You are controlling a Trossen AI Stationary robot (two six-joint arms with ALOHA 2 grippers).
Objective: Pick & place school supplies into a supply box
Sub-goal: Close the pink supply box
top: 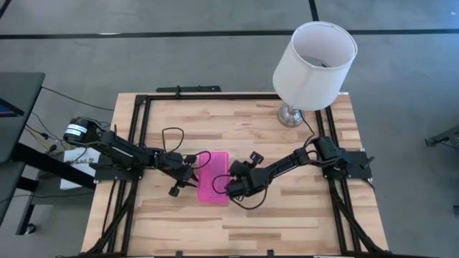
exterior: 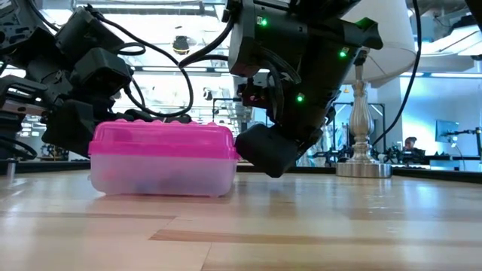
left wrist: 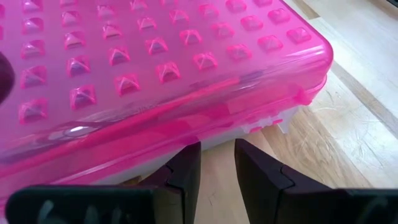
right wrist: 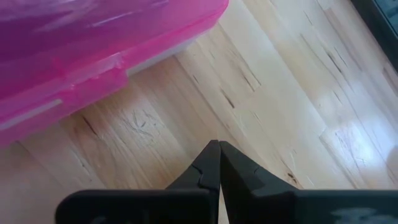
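Note:
The supply box point(top: 214, 176), a clear base under a studded hot-pink lid, lies flat and closed mid-table. No school supplies show outside it. Only dim shapes show through its base point(exterior: 158, 179). My left gripper point(left wrist: 217, 152) is at the box's left long side point(left wrist: 205, 134). It is open by a narrow gap, with nothing between the fingers. My right gripper point(right wrist: 217, 146) is shut, slanting down just over the bare wood off the box's right long side point(right wrist: 143, 59), a little apart from it. My left gripper comes at the box slanting down from the table's left. Its fingertips point(left wrist: 189, 155) stand right at the lower edge of the box's long side wall. I cannot tell whether they touch it. The box rests flat on the table.
A white lamp point(top: 314, 66) stands at the table's far right corner, its metal foot point(exterior: 364, 167) behind the right arm. Black rails point(top: 143, 129) run along the table's left and right sides. Bare wood point(top: 237, 229) lies toward the near edge.

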